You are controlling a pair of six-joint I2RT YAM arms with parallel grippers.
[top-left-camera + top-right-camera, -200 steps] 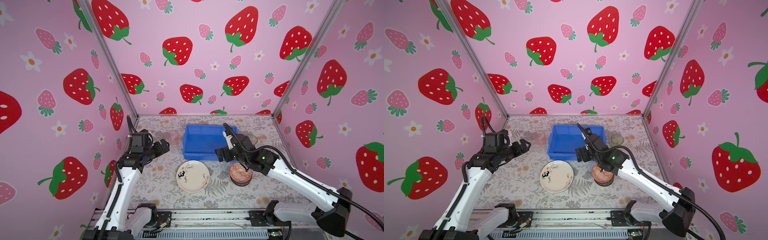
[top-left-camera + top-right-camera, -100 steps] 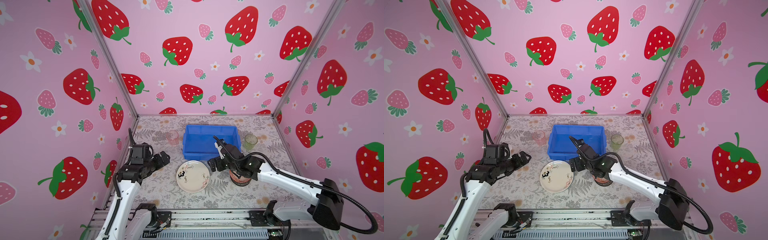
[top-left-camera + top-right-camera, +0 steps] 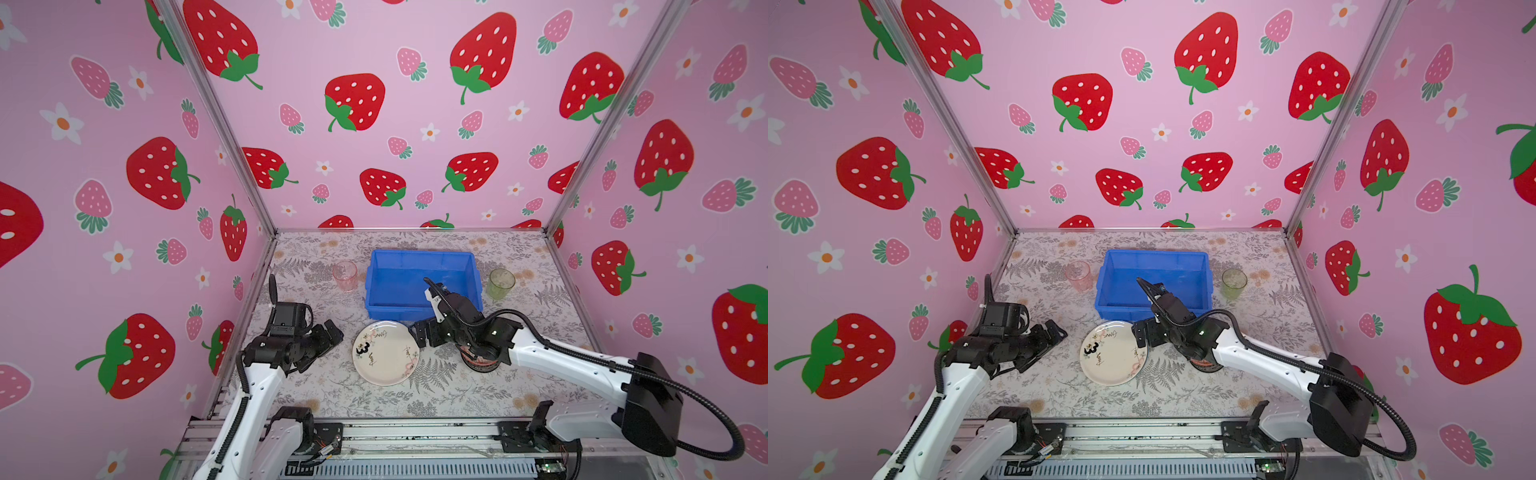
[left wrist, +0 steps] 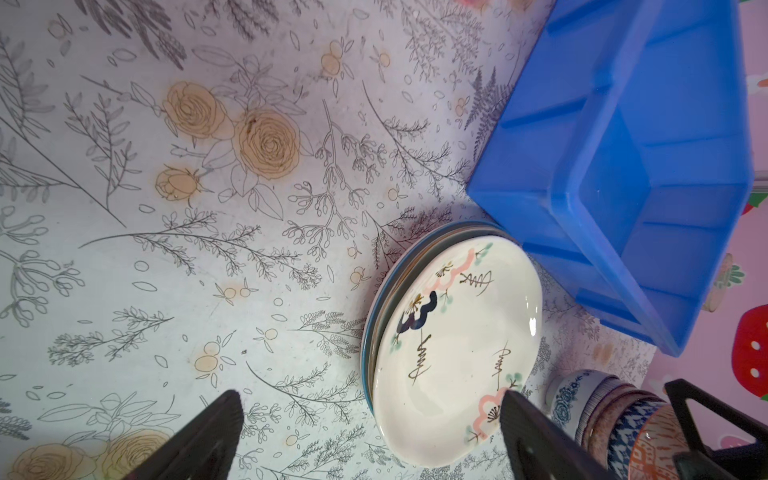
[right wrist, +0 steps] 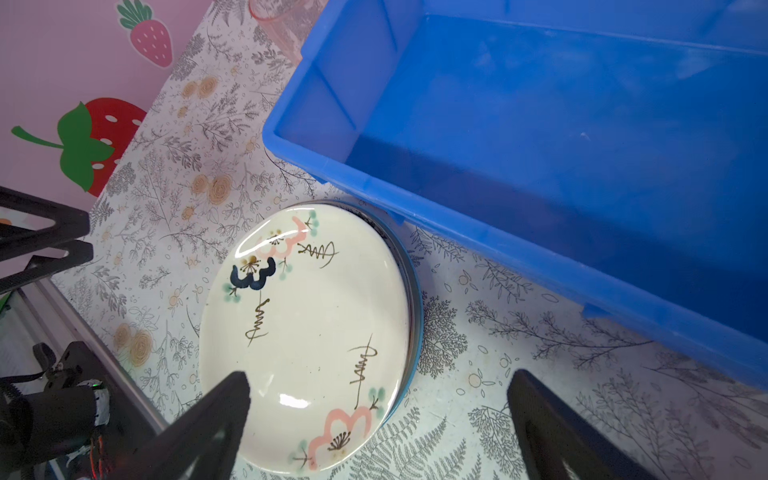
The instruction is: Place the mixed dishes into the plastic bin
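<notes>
Right end effector (image 3: 419, 334) gapes beside bare-floored blue bin (image 3: 424, 252).

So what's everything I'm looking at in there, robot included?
Bin: one, bright blue, back middle of the table, empty.
Plates: one stack, white with black marks on top, blue-edged beneath, in front of the bin.
Bowls: one stack, blue-white and orange-red, right of the plates, partly under the right arm.
Pink tumbler: one, left of the bin.
Green tumbler: one, right of the bin.
Table cover: one, grey floral.
Walls: three, pink with strawberries.
Left gripper: one, black, open, left of the plates.
Right gripper: one, black, open, at the plates' right edge.
</notes>
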